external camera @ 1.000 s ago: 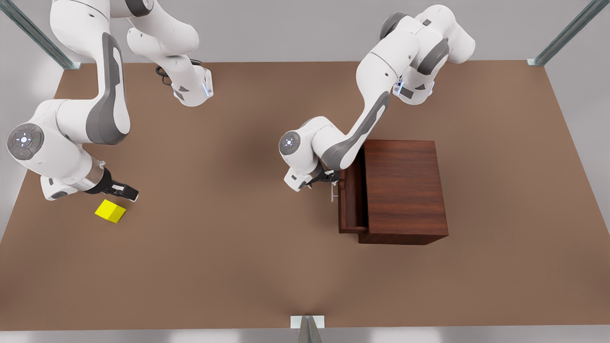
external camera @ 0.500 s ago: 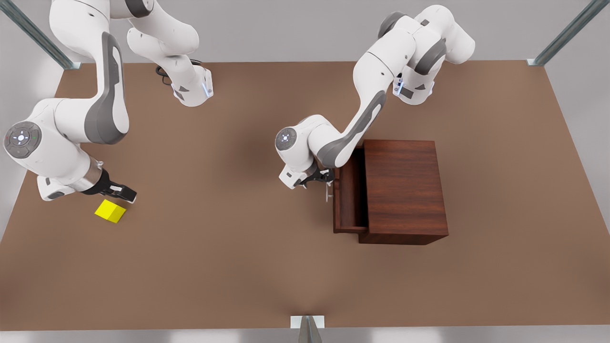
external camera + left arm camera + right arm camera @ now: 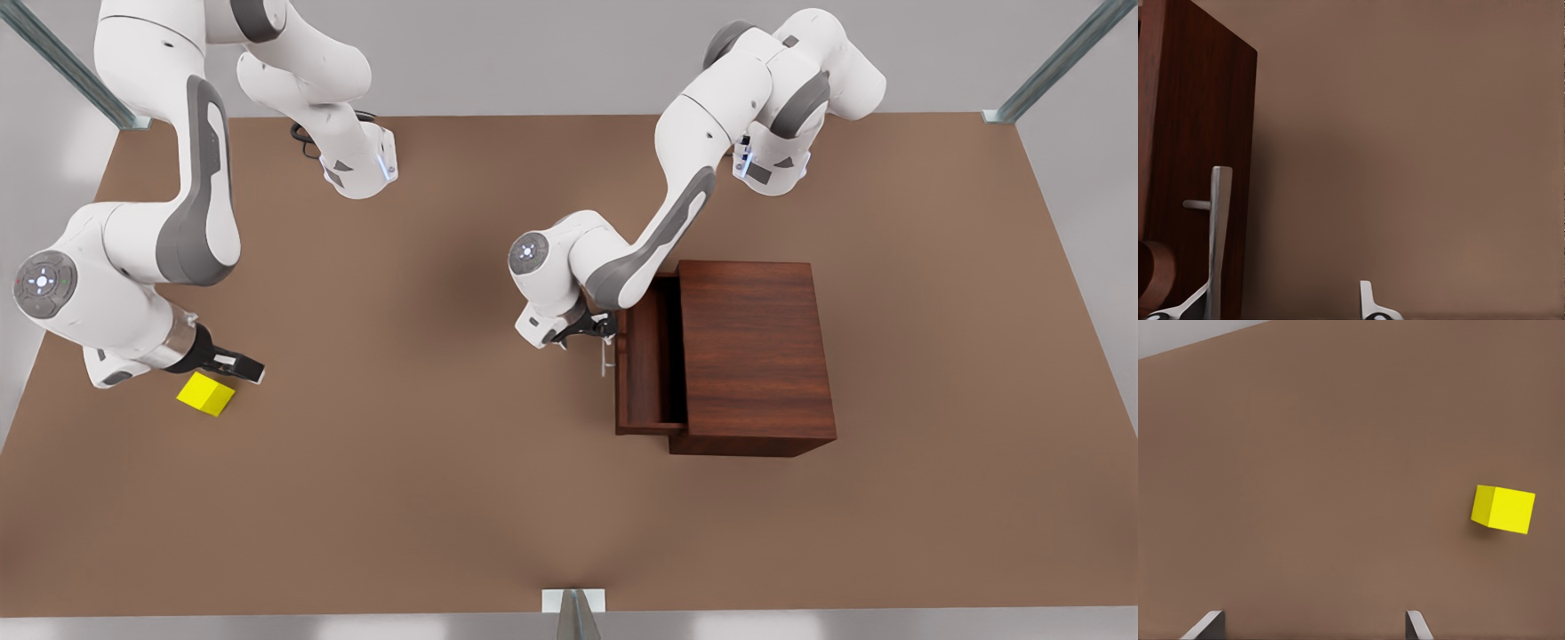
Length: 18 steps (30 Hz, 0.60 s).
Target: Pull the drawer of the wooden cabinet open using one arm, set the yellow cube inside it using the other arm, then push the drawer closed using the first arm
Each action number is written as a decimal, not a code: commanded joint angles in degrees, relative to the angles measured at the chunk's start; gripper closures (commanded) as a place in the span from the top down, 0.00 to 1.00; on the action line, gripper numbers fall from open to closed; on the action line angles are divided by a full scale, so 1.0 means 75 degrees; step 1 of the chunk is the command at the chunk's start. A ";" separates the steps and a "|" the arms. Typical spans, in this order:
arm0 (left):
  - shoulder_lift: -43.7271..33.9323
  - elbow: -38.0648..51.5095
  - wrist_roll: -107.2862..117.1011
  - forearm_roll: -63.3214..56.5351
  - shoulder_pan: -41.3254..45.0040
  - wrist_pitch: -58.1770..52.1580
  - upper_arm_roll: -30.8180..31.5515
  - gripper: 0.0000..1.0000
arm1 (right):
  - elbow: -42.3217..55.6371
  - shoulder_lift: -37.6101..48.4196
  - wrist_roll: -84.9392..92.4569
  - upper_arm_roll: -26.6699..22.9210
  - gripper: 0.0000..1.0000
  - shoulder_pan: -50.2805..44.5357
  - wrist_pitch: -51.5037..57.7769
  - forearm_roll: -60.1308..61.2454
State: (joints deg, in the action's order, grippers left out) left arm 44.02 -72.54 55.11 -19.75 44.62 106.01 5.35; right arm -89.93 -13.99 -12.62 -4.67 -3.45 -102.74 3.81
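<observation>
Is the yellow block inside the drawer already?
No, the yellow block sits on the table, far from the half-open drawer.

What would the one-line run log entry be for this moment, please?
drawer part open | left gripper at handle | cube on table | right gripper open

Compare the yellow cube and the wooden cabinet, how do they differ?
The yellow cube is small, bright and plain; the wooden cabinet is far larger, dark reddish-brown and grained. The cube lies beside the right gripper; the cabinet's drawer juts out at the left gripper. Both rest on the table.
</observation>
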 commanded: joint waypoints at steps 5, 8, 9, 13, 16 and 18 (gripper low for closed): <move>-0.0081 0.0004 0.0163 -0.0015 0.0027 -0.0013 -0.0011 1.00 | 0.0014 0.0002 0.0382 0.0072 1.00 -0.0044 -0.0001 -0.0437; -0.0116 0.0015 0.0163 -0.0015 0.0062 -0.0060 -0.0022 1.00 | 0.0014 0.0002 0.0382 0.0060 1.00 -0.0032 -0.0001 -0.0379; -0.0116 0.0016 0.0175 -0.0015 0.0074 -0.0060 -0.0022 1.00 | 0.0014 0.0002 0.0382 0.0060 1.00 -0.0021 -0.0001 -0.0402; -0.0151 0.0180 0.0175 0.0009 0.0191 -0.0423 -0.0022 1.00 | 0.0014 -0.0115 0.0371 0.0048 1.00 -0.0021 -0.0013 -0.0344; -0.0291 0.0426 0.0175 0.0091 0.0402 -0.1267 -0.0022 1.00 | 0.0049 -0.0537 0.0231 -0.0010 1.00 0.0003 -0.0130 -0.0367; -0.0631 0.0437 0.0163 0.0114 0.0519 -0.1736 0.0001 1.00 | 0.0178 -0.0631 -0.2264 -0.0034 1.00 0.0120 -0.0130 -0.0355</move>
State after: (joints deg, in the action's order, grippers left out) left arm 40.00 -69.42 55.90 -19.10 48.19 99.43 5.30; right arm -88.77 -18.47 -12.96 -4.83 -2.76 -103.31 1.04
